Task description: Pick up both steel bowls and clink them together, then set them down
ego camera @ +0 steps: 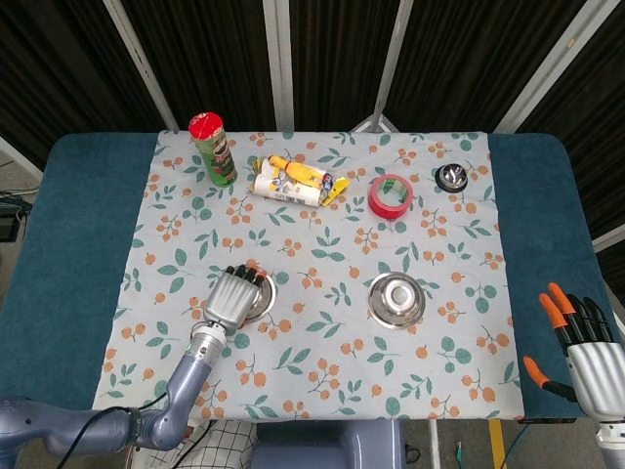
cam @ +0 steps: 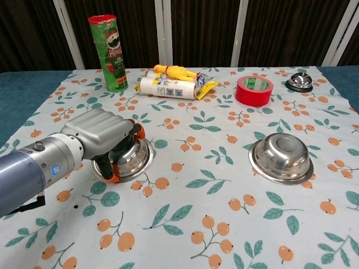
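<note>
Steel bowl (cam: 132, 159) is half hidden under the left hand (cam: 104, 134); actual grip can't be told.

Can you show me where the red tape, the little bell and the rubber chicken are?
red tape (cam: 254, 89): chest view, on the roll's outer side.
little bell (cam: 299, 82): chest view, on its shiny dome.
rubber chicken (cam: 175, 70): chest view, on its yellow body.

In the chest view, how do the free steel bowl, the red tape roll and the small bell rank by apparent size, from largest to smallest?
1. Free steel bowl, clearly largest, though also nearest the camera.
2. Red tape roll.
3. Bell, smallest; it sits about as far back as the tape, so that comparison is fair.
</note>
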